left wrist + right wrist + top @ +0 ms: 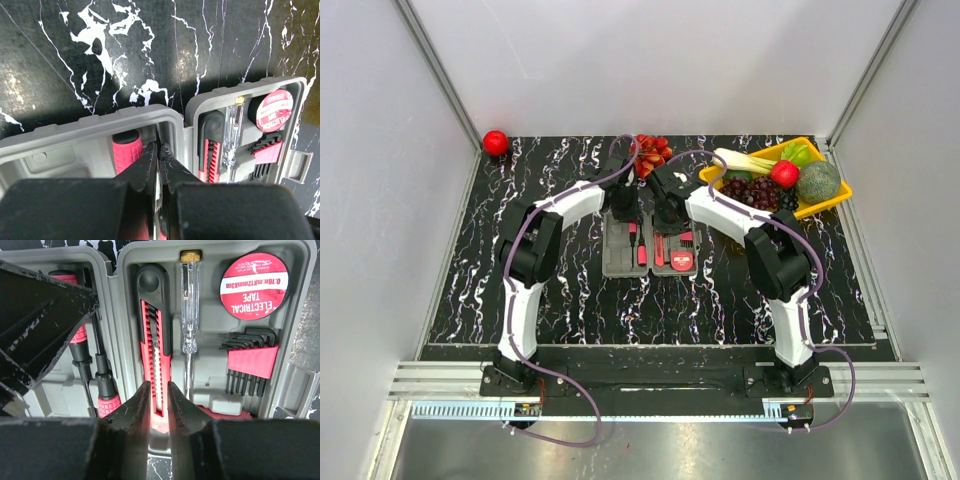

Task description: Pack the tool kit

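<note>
Overhead: the open case (pixel 648 250) lay flat in the middle of the table (pixel 460 290). Left wrist: the left gripper (pixel 159 148), fingers pressed together, sat at the rim of the case's left half. Right wrist: the right gripper (pixel 159 386), narrowly parted, hung over the knife (pixel 152 325) in its slot.

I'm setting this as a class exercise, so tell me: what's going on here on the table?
An open grey tool kit case is being packed. The right end effector, slightly parted, straddles the red knife seated in its slot. The left end effector is shut above the other half, by a red-handled screwdriver.
</note>
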`<state>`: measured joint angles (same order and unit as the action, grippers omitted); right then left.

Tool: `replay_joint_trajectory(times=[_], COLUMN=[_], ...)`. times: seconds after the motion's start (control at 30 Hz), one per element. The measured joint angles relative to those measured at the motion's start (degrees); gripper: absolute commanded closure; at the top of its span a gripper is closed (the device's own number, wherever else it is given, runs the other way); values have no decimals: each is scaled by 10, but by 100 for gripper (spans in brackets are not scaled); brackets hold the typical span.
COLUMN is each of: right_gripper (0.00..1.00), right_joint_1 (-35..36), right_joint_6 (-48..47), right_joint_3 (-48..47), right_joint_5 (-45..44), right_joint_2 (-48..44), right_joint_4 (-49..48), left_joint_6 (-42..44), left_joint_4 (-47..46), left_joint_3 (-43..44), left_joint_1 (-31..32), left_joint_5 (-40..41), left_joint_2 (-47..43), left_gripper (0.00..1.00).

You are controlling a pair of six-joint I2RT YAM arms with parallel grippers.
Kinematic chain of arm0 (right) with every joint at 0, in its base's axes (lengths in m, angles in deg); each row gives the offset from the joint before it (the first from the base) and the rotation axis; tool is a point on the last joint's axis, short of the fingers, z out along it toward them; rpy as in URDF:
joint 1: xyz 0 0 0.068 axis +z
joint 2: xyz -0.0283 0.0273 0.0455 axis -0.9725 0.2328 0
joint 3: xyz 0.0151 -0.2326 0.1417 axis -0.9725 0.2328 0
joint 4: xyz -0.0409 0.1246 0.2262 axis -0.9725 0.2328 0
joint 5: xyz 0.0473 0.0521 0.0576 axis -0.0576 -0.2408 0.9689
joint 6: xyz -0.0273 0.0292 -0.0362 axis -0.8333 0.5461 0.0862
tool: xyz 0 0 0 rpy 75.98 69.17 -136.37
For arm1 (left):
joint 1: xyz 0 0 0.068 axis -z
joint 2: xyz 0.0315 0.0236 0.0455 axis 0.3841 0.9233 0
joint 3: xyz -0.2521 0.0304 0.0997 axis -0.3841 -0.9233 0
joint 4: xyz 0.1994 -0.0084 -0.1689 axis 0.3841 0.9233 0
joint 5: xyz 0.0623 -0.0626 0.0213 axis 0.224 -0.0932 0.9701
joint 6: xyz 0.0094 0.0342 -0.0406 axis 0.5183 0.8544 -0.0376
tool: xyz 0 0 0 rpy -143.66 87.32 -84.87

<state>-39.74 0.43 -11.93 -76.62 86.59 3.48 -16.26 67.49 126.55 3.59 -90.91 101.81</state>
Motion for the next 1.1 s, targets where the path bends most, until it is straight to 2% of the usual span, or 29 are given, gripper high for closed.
replay_joint_trajectory(times=[0.5,1.07,1.1], right_gripper=[75,74,74], right_joint_1=[-3,-13,-13], right_joint_6=[-2,2,2], right_joint_3=[0,0,0], right_joint_5=[0,0,1], right_joint_2=[14,14,14], right_joint_4=[-4,-5,-5], left_joint_6=[5,2,2], left_joint_4=[11,15,17], left_joint_3=[-40,-45,-45], left_joint_1=[1,1,1], left_joint_5=[-9,-25,-23], left_joint_2=[-62,-56,-55], left_gripper=[100,100,98])
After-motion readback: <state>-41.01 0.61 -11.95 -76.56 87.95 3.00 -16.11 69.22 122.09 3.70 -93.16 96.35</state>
